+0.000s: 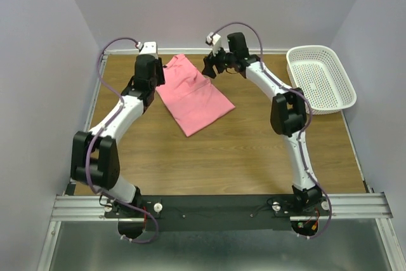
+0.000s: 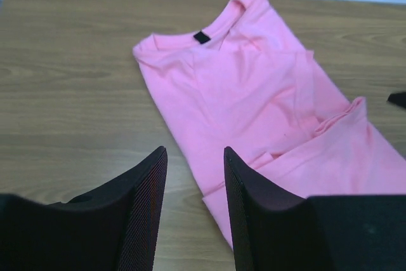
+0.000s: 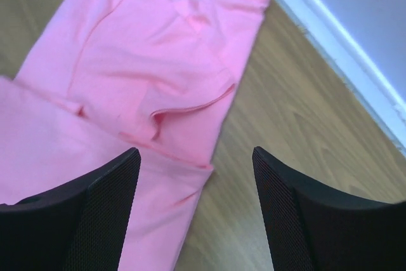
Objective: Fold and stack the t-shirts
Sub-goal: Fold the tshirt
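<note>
A salmon-pink t-shirt lies partly folded on the wooden table, collar toward the back wall, sleeves turned in over the body. My left gripper hovers at its left edge, open, nothing between its fingers. In the left wrist view the t-shirt fills the right half, and the left gripper frames its near edge over bare wood. My right gripper stands open at the shirt's upper right. In the right wrist view the t-shirt lies left of the right gripper, empty.
A white perforated plastic basket stands at the back right of the table. A white baseboard runs along the far wall. Purple walls close in left and right. The arm bases sit on the rail at the near edge.
</note>
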{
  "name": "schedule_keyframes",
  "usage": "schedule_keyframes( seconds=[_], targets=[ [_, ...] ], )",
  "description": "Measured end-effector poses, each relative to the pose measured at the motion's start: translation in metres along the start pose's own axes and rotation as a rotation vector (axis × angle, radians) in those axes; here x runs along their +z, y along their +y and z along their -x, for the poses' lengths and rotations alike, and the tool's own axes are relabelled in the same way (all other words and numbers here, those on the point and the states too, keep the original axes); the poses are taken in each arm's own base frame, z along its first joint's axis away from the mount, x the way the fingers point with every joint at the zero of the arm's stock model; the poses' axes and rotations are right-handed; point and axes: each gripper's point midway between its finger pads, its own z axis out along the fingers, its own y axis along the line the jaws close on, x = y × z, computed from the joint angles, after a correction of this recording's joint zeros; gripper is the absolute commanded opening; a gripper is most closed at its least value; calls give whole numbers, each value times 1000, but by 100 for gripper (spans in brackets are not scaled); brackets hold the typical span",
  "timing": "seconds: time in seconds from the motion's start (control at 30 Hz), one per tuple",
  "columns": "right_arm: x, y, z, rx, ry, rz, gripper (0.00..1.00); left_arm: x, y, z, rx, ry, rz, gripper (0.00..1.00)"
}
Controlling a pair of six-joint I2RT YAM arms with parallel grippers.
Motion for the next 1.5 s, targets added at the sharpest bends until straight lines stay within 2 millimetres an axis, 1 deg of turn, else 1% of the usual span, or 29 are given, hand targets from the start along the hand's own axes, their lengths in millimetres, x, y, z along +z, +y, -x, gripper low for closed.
schedule_keyframes(
  seconds=[0.03, 0.07, 0.1, 0.13, 0.17, 0.2, 0.23, 0.27, 0.3, 0.33, 0.37, 0.4, 0.43, 0.5, 0.53, 0.63, 0.67, 0.73, 0.83, 0.9, 1.0, 1.13, 1.23, 1.37, 1.5],
  targets=[
    [-6, 8, -3, -22, 1, 41, 88, -10, -1, 11, 7, -31, -9, 48],
    [-15, 18, -10, -57, 6, 88, 89, -25, -6, 21, 14, -71, -42, 48],
    [-25, 27, -17, -95, 15, 133, 91, -35, -8, 26, 21, -91, -60, 48],
    [-42, 42, -34, -194, 39, 206, 92, -51, -15, 30, 28, -118, -107, 49],
    [-61, 58, -53, -286, 70, 273, 93, -64, -22, 32, 36, -140, -150, 49],
    [-79, 70, -67, -350, 92, 320, 93, -79, -31, 31, 46, -162, -196, 50],
    [-90, 77, -78, -419, 107, 351, 93, -91, -44, 27, 64, -170, -251, 50],
    [-106, 83, -88, -523, 117, 382, 93, -103, -61, 21, 88, -173, -303, 50],
    [-111, 85, -93, -571, 119, 396, 92, -113, -81, 12, 121, -173, -364, 50],
    [-118, 86, -107, -676, 127, 429, 92, -123, -106, -7, 166, -150, -433, 50],
    [-119, 86, -108, -695, 127, 433, 92, -131, -125, -23, 199, -122, -488, 50],
    [-121, 84, -116, -736, 133, 444, 91, -137, -139, -43, 237, -84, -538, 50],
    [-122, 82, -123, -767, 141, 452, 91, -141, -151, -66, 264, -21, -566, 50],
    [-125, 82, -138, -824, 161, 481, 89, -135, -161, -100, 298, 85, -563, 50],
    [-125, 80, -142, -842, 164, 490, 88, -131, -164, -122, 321, 149, -552, 50],
    [-119, 77, -156, -868, 169, 515, 86, -126, -159, -168, 367, 289, -508, 50],
    [-117, 77, -159, -869, 170, 520, 85, -123, -154, -189, 392, 352, -477, 50],
    [-113, 75, -157, -879, 158, 522, 84, -121, -149, -210, 423, 413, -441, 50],
    [-112, 73, -155, -888, 155, 521, 83, -116, -143, -225, 455, 471, -393, 50],
    [-112, 73, -157, -886, 156, 521, 82, -110, -141, -231, 475, 494, -352, 50],
    [-113, 71, -157, -883, 157, 519, 82, -102, -140, -234, 489, 505, -303, 50],
    [-114, 69, -158, -879, 158, 515, 82, -98, -137, -230, 507, 491, -244, 50],
    [-115, 69, -158, -876, 158, 514, 81, -102, -136, -231, 525, 486, -218, 47],
    [-114, 71, -158, -869, 147, 520, 81, -108, -137, -233, 543, 486, -207, 47],
    [-115, 75, -160, -855, 138, 532, 81, -119, -144, -224, 533, 456, -218, 48]
  ],
)
